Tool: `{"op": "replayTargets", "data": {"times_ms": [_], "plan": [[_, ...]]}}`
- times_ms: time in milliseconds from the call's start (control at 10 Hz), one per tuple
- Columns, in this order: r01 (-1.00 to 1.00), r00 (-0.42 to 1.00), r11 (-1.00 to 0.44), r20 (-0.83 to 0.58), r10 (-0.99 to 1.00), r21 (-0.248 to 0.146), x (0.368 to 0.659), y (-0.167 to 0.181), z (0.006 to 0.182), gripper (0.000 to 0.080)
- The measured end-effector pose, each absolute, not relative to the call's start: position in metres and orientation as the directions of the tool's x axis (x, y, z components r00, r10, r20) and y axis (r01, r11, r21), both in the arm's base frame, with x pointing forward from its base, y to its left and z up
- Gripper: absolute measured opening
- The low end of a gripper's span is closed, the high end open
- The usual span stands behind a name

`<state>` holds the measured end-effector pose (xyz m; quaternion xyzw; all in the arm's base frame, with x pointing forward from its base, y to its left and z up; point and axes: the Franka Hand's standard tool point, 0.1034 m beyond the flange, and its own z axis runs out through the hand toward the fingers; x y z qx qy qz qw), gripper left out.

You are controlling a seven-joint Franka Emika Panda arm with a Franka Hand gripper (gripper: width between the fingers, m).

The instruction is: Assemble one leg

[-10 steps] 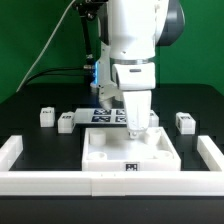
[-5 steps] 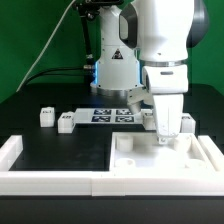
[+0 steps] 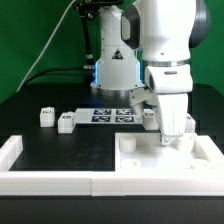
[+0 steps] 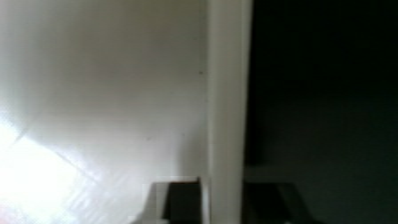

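Observation:
Two small white legs (image 3: 45, 117) (image 3: 67, 122) with square tags stand at the exterior view's left. Another leg (image 3: 149, 118) shows just behind my arm. The large white tray-like piece (image 3: 140, 158) lies at the front right, in the corner of the white fence. My gripper (image 3: 171, 139) points straight down at that piece's back rim and is shut on it. In the wrist view the rim (image 4: 228, 100) runs as a pale strip between my two dark fingers (image 4: 178, 202), with the piece's white floor on one side and black table on the other.
The marker board (image 3: 108, 115) lies at the back centre, in front of the robot base. A white fence (image 3: 50, 181) runs along the table's front, with a short side wall at the left (image 3: 9, 150) and another at the right (image 3: 212, 150).
My gripper and the tray-like piece have slid together from the front centre to the exterior view's right, into the fence corner. In the last half second they barely moved.

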<state>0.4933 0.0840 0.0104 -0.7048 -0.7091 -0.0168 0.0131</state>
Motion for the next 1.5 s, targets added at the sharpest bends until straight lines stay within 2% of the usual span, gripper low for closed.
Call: {"op": "replayTargets", "data": {"times_ms": [200, 300, 400, 500, 600, 900, 1000, 1200, 1400, 1500], "plan": [[1.000, -0.005, 0.005, 0.042, 0.999, 0.005, 0.493, 0.083, 0.010, 0.0389], [1.000, -0.005, 0.005, 0.042, 0.999, 0.005, 0.493, 0.083, 0.010, 0.0389], [1.000, -0.005, 0.004, 0.042, 0.999, 0.005, 0.493, 0.083, 0.010, 0.0561], [1.000, -0.004, 0.004, 0.041, 0.999, 0.005, 0.493, 0.083, 0.010, 0.0561], [1.000, -0.004, 0.004, 0.041, 0.999, 0.005, 0.493, 0.083, 0.010, 0.0632], [1.000, 0.018, -0.019, 0.040, 0.999, 0.004, 0.492, 0.082, 0.011, 0.0649], [0.997, 0.075, -0.075, 0.037, 0.997, 0.002, 0.485, 0.083, 0.018, 0.0649], [0.984, 0.178, -0.178, 0.026, 0.984, 0.016, 0.462, 0.091, 0.044, 0.0649], [0.963, 0.269, -0.270, 0.014, 0.963, 0.015, 0.443, 0.099, 0.058, 0.0649], [0.961, 0.275, -0.275, 0.014, 0.961, 0.014, 0.440, 0.100, 0.059, 0.0649]]}}
